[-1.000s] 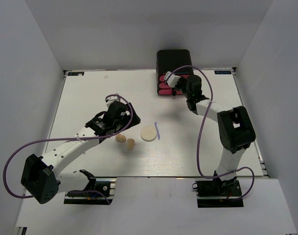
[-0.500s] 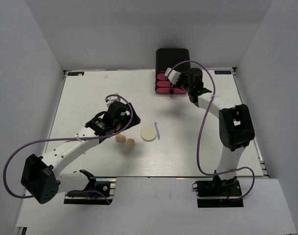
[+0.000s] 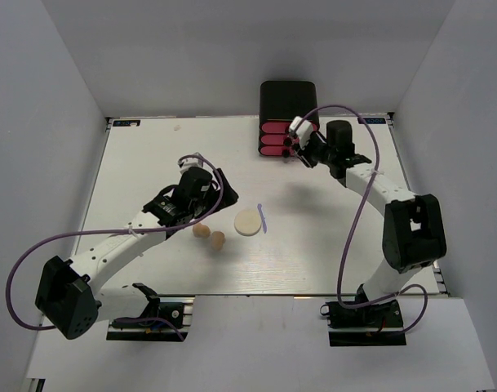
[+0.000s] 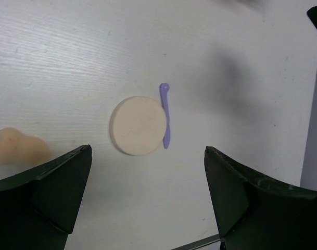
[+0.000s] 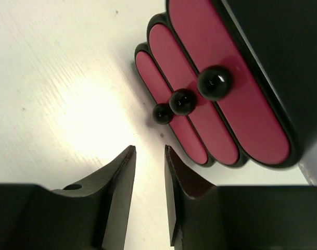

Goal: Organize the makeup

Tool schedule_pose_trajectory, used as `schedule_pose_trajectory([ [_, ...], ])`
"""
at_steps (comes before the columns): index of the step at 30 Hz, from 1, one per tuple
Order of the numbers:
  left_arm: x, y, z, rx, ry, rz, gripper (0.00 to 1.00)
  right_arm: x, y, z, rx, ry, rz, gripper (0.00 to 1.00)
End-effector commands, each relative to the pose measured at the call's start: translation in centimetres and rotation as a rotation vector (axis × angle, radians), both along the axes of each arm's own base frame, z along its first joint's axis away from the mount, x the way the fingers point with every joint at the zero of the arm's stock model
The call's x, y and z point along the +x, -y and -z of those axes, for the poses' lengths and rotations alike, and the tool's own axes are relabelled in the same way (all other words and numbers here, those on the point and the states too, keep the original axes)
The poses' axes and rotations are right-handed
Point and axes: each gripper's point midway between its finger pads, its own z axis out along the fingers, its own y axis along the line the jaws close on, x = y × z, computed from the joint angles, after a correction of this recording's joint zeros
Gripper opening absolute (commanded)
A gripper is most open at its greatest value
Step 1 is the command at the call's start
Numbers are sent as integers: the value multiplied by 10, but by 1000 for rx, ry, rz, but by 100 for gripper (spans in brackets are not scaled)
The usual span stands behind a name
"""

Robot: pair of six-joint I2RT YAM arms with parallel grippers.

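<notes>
So the right gripper point(image 5: 149, 151) is backing away from the front of the black box with three pink drawers point(image 3: 287, 98). Its fingers are only a narrow slit apart and there's nothing between them. All three drawers look shut. It's drawing back from the small black ball knobs point(image 5: 181, 101) and opening its fingers.

Opening a drawer is where I'd worry. The knobs sit really close together in a row, so a slightly off approach could pinch the wrong one or wedge between two. They're also round and glossy, so the fingers could slide off as soon as it pulls. I can't see anything holding the box down, so a stiff drawer might drag the whole box across the white table point(image 3: 150, 155).

The left gripper point(image 4: 148, 151) hangs wide open and empty over the loose makeup in the middle of the table. The round cream puff point(image 4: 137, 125) lies flat, with the thin purple stick point(image 4: 166, 117) right against its edge, apparently touching. Grabbing the puff could nudge the stick away or catch both. The stick looks thin enough that fingers could just scrape over it.

The two peach egg-shaped sponges point(image 3: 209, 235) sit side by side, just left of the puff. They're rounded and probably squishy, so I'd expect them to roll or pop out of a sloppy pinch.
</notes>
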Motion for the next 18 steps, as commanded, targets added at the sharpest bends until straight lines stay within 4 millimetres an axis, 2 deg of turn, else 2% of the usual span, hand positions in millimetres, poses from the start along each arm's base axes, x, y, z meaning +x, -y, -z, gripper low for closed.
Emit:
schedule_pose_trajectory([
  [1, 14, 22, -9, -54, 78, 83, 98, -19, 2, -8, 200, -193, 90, 37],
  [5, 30, 47, -9, -76, 104, 157, 97, -26, 5, 2, 316, -390, 171, 41],
  [7, 41, 63, -20, -122, 155, 194, 95, -24, 9, 5, 356, -439, 207, 41],
  [8, 48, 69, -10, -121, 150, 196, 92, -23, 10, 4, 394, -464, 233, 41],
  [9, 54, 74, -10, -129, 164, 196, 91, -24, 10, 4, 407, -475, 237, 41],
  [10, 67, 85, -25, -179, 243, 200, 88, -23, 12, 5, 415, -483, 245, 42],
  [11, 75, 90, -14, -180, 245, 200, 79, -23, 16, 5, 428, -496, 261, 42],
  [14, 96, 110, -27, -260, 355, 211, 61, -15, 26, -2, 467, -478, 283, 35],
  [15, 104, 117, -10, -259, 340, 207, 48, -15, 29, -3, 474, -477, 289, 23],
  [16, 115, 127, -23, -306, 389, 213, 43, -16, 30, -3, 494, -495, 307, 18],
  [17, 116, 138, -21, -330, 381, 249, 38, -15, 32, -3, 504, -496, 313, 13],
  [18, 124, 147, 4, -330, 334, 246, 32, -14, 36, -5, 517, -501, 329, 8],
])
